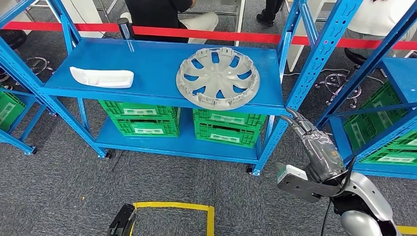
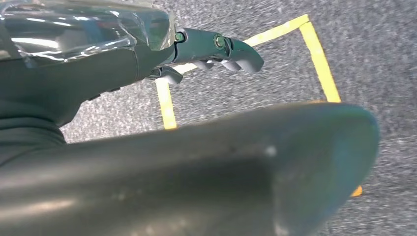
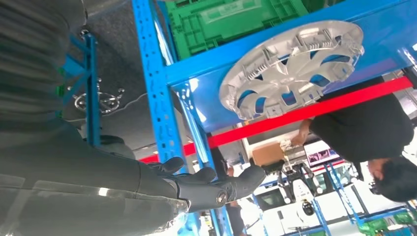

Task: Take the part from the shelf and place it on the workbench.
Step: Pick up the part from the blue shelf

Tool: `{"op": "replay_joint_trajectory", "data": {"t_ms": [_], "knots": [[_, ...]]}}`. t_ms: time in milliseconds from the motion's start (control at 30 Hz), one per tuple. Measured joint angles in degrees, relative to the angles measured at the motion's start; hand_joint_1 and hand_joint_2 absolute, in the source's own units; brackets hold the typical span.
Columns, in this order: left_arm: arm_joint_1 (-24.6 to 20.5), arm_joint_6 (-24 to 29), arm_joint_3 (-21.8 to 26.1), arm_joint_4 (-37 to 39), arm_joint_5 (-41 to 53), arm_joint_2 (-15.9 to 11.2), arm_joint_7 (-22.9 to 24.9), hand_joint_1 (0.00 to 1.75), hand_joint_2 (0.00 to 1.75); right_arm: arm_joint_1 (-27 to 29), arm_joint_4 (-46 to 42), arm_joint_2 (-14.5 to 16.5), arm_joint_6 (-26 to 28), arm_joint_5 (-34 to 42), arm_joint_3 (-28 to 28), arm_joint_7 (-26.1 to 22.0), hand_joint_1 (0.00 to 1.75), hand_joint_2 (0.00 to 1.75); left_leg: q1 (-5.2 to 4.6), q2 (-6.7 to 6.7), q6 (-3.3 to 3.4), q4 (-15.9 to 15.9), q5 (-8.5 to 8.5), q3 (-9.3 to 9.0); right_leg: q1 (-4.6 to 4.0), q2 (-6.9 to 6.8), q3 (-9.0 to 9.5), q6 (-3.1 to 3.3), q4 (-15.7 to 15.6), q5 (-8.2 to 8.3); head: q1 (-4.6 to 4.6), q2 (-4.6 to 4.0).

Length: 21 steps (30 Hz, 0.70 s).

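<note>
Lying flat on the top level of a blue metal shelf rack [image 1: 147, 64] is a round silver-grey plastic wheel cover with curved spokes [image 1: 218, 77], its ribbed inner side facing up. It sits toward the right end of that level, its near rim just reaching the front edge. On the same level, well apart to the left, lies a long white moulded plastic piece [image 1: 102, 77]. Below them, on the lower level, stand green slatted plastic crates [image 1: 223, 127] side by side.

To the right of the rack's front right post, the robot's right hand [image 1: 301, 124] is raised at about the height of the top level, to the right of the wheel cover and touching nothing. From the right wrist camera its dark fingers [image 3: 216, 184] are stretched out and slightly apart, with nothing between them.

The robot's left hand [image 2: 216, 51] hangs low above grey carpet, over a square outlined in yellow floor tape [image 1: 209, 214]. Its fingers are gently curled and a little apart, and they hold nothing.

Behind the rack a red barrier band [image 1: 236, 35] runs across the room. Beyond it a person in a black top [image 1: 152, 12] is seated. Another blue rack with more green crates [image 1: 381, 123] stands at the right.
</note>
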State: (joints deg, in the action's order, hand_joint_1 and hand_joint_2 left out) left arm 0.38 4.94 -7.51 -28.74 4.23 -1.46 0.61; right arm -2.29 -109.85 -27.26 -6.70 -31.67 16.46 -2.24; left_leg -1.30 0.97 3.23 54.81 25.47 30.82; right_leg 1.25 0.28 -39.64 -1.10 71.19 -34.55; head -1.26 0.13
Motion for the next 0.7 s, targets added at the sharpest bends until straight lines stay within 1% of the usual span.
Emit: {"op": "replay_joint_trajectory", "data": {"t_ms": [33,67,100,133,167,200,233,267,300,333,367,400,433,467,500,533,567,600,633,667,700], "knots": [[0.0,0.0,0.0,0.0,0.0,0.1,0.0,0.00,0.00,0.0,0.0,0.0,0.0,0.0,0.0,0.0,0.00,1.75,-0.12,0.07,-0.05,0.0,0.65,-0.87,-0.12,-0.02,0.66,-0.56,-3.5,2.14,0.01,0.00],[0.0,-0.1,0.0,0.0,0.1,0.2,0.0,0.00,0.00,0.1,0.0,0.0,-0.1,0.0,0.0,0.0,0.00,1.75,-0.26,0.14,-0.14,0.1,1.36,-1.67,-0.28,-0.07,1.60,-1.04,-7.7,5.16,0.04,0.00],[0.0,-0.1,0.0,0.0,0.1,0.2,0.0,0.00,0.00,0.1,0.0,0.0,-0.1,0.0,0.0,0.0,0.00,1.75,-0.40,0.18,-0.28,0.2,2.09,-2.36,-0.42,-0.19,2.46,-0.95,-11.0,7.56,0.03,0.00],[-0.1,-0.2,0.0,0.0,0.2,0.3,0.1,0.00,0.00,0.2,0.0,0.0,-0.2,0.0,0.0,0.0,0.00,1.75,-0.53,0.18,-0.50,0.3,2.82,-2.76,-0.62,-0.26,3.21,-0.58,-13.2,9.44,0.01,0.00],[-0.1,-0.2,0.0,0.0,0.2,0.3,0.1,0.00,0.00,0.2,0.0,0.0,-0.3,-0.1,0.0,0.0,0.00,1.75,-0.63,0.16,-0.75,0.7,3.32,-3.04,-0.75,-0.29,3.59,0.13,-14.1,10.40,0.00,0.00],[-0.1,-0.3,0.0,0.0,0.3,0.3,0.2,0.00,0.00,0.3,-0.1,0.0,-0.4,-0.1,0.0,0.0,0.00,1.75,-0.68,0.14,-0.98,1.0,3.69,-3.27,-0.76,-0.26,3.99,0.88,-14.1,10.40,-0.04,0.00],[-0.2,-0.3,0.0,0.0,0.4,0.2,0.3,0.00,0.00,0.4,-0.1,0.0,-0.4,-0.1,0.0,0.0,0.00,1.75,-0.68,0.07,-1.24,1.5,3.90,-3.14,-0.59,-0.13,4.49,1.28,-14.2,10.55,-0.02,0.00],[-0.3,-0.4,0.0,0.0,0.5,0.1,0.3,0.00,0.00,0.5,-0.2,0.0,-0.4,-0.1,0.0,0.0,0.00,1.75,-0.65,-0.02,-1.52,2.7,3.97,-2.71,-0.29,-0.08,4.94,1.70,-14.3,10.42,-0.04,0.00],[-0.3,-0.4,-0.1,0.0,0.6,0.1,0.3,0.00,0.00,0.6,-0.3,0.0,-0.4,-0.1,0.0,0.0,0.00,1.75,-0.51,-0.11,-1.89,4.8,4.23,-1.55,-0.03,-0.05,5.46,1.97,-14.4,10.14,-0.09,0.00],[-0.4,-0.4,-0.1,0.0,0.7,0.0,0.4,0.00,0.00,0.6,-0.4,0.0,-0.4,-0.1,0.0,0.0,0.00,1.75,-0.22,-0.23,-2.37,7.9,4.86,0.34,0.19,-0.01,5.93,2.18,-14.4,9.79,-0.14,0.00],[-0.4,-0.4,-0.1,0.0,0.7,0.1,0.4,0.00,0.00,0.7,-0.5,-0.1,-0.4,-0.1,0.0,0.0,0.00,1.75,0.19,-0.37,-2.90,11.6,6.04,2.74,0.24,0.01,6.35,2.33,-14.5,9.35,-0.21,0.00],[-0.3,-0.4,-0.1,0.0,0.7,0.0,0.4,0.00,0.00,0.9,-0.6,-0.1,-0.4,-0.1,-0.1,-0.1,0.00,1.75,0.69,-0.51,-3.43,15.1,7.55,5.32,0.26,0.08,6.77,2.30,-14.5,8.89,-0.24,0.00],[-0.3,-0.4,-0.1,0.0,0.7,0.0,0.5,0.00,0.00,1.1,-0.6,-0.1,-0.4,-0.1,-0.1,-0.1,0.00,1.75,1.14,-0.67,-3.86,17.4,8.79,7.47,0.29,0.15,7.26,2.20,-14.5,8.41,-0.25,0.00],[-0.3,-0.4,-0.1,0.0,0.7,0.0,0.5,0.00,0.00,1.2,-0.6,-0.1,-0.4,-0.1,-0.1,-0.1,0.00,1.75,1.50,-0.80,-4.17,18.0,9.14,8.83,0.32,0.23,7.86,2.05,-14.4,7.89,-0.25,0.00],[-0.2,-0.4,-0.1,0.0,0.8,0.0,0.5,0.00,0.00,1.3,-0.6,-0.1,-0.4,-0.1,-0.1,-0.1,0.00,1.75,1.77,-0.89,-4.33,16.6,8.10,9.16,0.38,0.28,8.56,1.90,-14.4,7.37,-0.25,0.00],[-0.2,-0.4,-0.1,0.0,0.8,0.0,0.5,0.00,0.00,1.4,-0.6,-0.1,-0.4,-0.1,-0.1,-0.1,0.00,1.75,1.92,-0.93,-4.37,13.5,5.70,8.62,0.43,0.32,9.33,1.73,-14.5,6.84,-0.25,0.00],[-0.2,-0.4,-0.1,0.0,0.8,0.0,0.5,0.00,0.00,1.4,-0.6,-0.1,-0.4,-0.1,-0.1,-0.1,0.00,1.75,2.01,-0.94,-4.29,9.6,2.32,7.64,0.47,0.33,9.89,1.54,-14.5,6.33,-0.25,0.00],[-0.2,-0.4,-0.1,0.0,0.8,-0.1,0.6,0.00,0.00,1.4,-0.6,-0.1,-0.5,-0.1,-0.2,0.0,0.00,1.75,1.93,-0.94,-4.11,6.1,-0.34,6.81,0.46,0.37,10.48,1.29,-14.5,5.86,-0.22,0.00],[-0.2,-0.4,-0.1,0.0,0.8,-0.1,0.6,0.00,0.00,1.4,-0.6,-0.1,-0.5,-0.1,-0.2,0.0,0.00,1.75,1.79,-0.92,-3.83,3.7,-2.22,6.15,0.40,0.43,10.77,0.98,-14.5,5.47,-0.22,0.00],[-0.2,-0.4,-0.1,0.0,0.9,-0.1,0.7,0.00,0.00,1.4,-0.6,0.0,-0.5,-0.1,-0.3,0.0,0.00,1.75,1.59,-0.88,-3.48,2.6,-3.13,5.85,0.35,0.49,10.87,0.64,-14.6,5.17,-0.22,0.00],[-0.2,-0.4,-0.1,0.0,0.9,-0.2,0.7,0.00,0.00,1.4,-0.6,0.0,-0.6,-0.1,-0.3,0.0,0.00,1.75,1.37,-0.85,-3.14,2.5,-2.93,5.79,0.31,0.55,11.06,0.31,-14.7,4.99,-0.23,0.00]]}}
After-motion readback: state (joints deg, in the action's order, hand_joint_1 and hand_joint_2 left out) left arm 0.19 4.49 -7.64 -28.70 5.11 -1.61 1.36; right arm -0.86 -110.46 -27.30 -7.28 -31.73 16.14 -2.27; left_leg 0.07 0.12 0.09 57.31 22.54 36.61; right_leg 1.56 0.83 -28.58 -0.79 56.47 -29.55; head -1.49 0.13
